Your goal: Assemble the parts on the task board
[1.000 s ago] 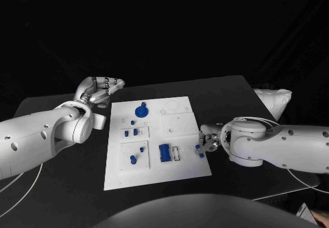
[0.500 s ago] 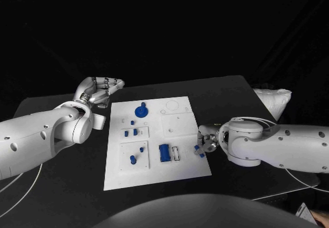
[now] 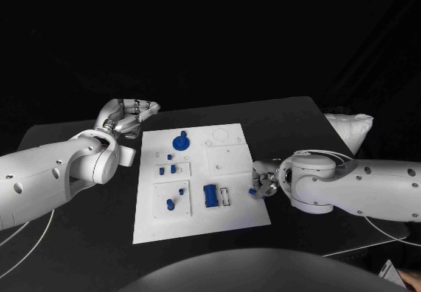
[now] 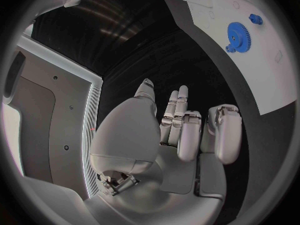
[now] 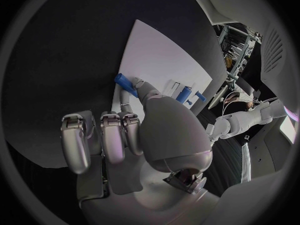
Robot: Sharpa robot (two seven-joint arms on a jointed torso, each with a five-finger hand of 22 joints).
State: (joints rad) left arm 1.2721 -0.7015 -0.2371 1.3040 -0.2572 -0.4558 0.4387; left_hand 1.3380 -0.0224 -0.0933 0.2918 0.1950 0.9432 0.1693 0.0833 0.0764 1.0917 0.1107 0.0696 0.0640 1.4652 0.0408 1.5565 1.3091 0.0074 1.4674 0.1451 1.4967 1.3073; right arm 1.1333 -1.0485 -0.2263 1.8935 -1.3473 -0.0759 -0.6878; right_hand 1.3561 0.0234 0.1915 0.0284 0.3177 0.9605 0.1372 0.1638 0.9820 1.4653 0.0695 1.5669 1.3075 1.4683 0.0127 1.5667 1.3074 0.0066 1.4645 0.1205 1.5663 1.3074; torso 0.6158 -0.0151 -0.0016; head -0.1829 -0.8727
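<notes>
Since a second ago the right hand (image 3: pixel 260 183) has stayed in place at the right edge of the task board (image 3: pixel 198 226), its small blue peg (image 3: pixel 253 192) still with it; the left hand (image 3: pixel 129 115) and every piece on the board lie as before. Task board — flat white rectangular plate, matte, lying in the middle of the black surface (image 3: pixel 298 121), with shallow outlined recesses across it. Contents, head view: a blue toothed gear (image 3: pixel 180 143) near the far left corner; two short blue pegs (image 3: pixel 168 170) in a small panel below it; two more blue pieces (image 3: pixel 176 198) in the square panel nearer the robot; a blue rectangular block (image 3: pixel 210 195) mid-board, just beside a pale narrow slot frame (image 3: pixel 226 197). Right hand — silver, jointed, smooth metal; pinches the blue peg (image 5: pixel 127 84) at its fingertips at the board's right edge, the other fingers (image 5: pixel 100 140) curled under. Left hand (image 4: pixel 181 130) — silver, held off the far left corner of the board, over the bare black surface; fingers bent loosely and apart, holding nothing. In the left wrist view the gear (image 4: pixel 237 35) shows as a round cogged disc with a small blue knob (image 4: pixel 255 19) beside it. A white padded object (image 3: pixel 349 128) lies at the surface's far right edge.
</notes>
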